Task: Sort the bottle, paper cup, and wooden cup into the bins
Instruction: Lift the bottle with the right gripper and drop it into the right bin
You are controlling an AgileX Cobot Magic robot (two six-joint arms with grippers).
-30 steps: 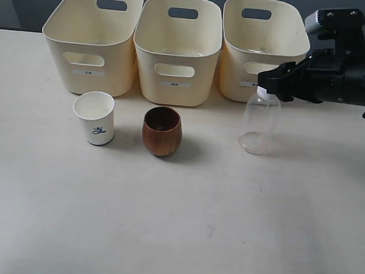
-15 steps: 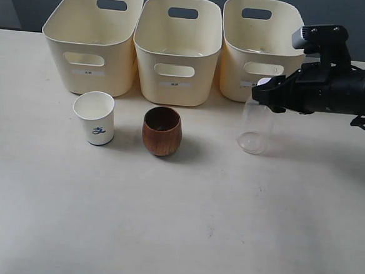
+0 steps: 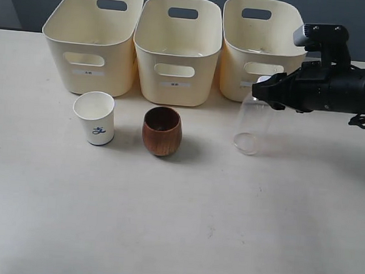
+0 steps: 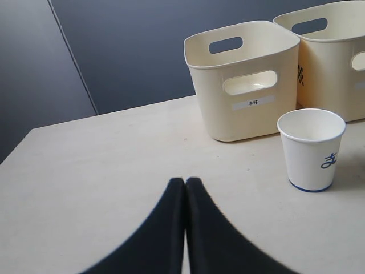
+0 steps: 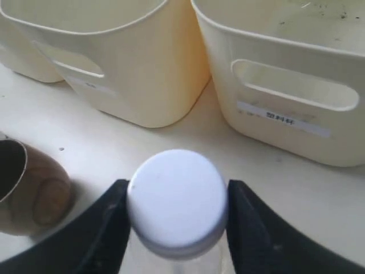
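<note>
Cream-yellow bins (image 3: 178,49) stand in a row at the back of the table; the right one sits just behind my load. Clear bottle (image 3: 251,126) hangs tilted under my right gripper (image 5: 175,200), base apparently just off the table. Fingers are closed on the white cap (image 5: 176,197), one each side. Risk: a cap-only hold lets the body swing, so it could clip the bin wall or slip. Left gripper (image 4: 185,185) is pinched closed, empty, well away from the paper cup (image 4: 311,148).
</note>
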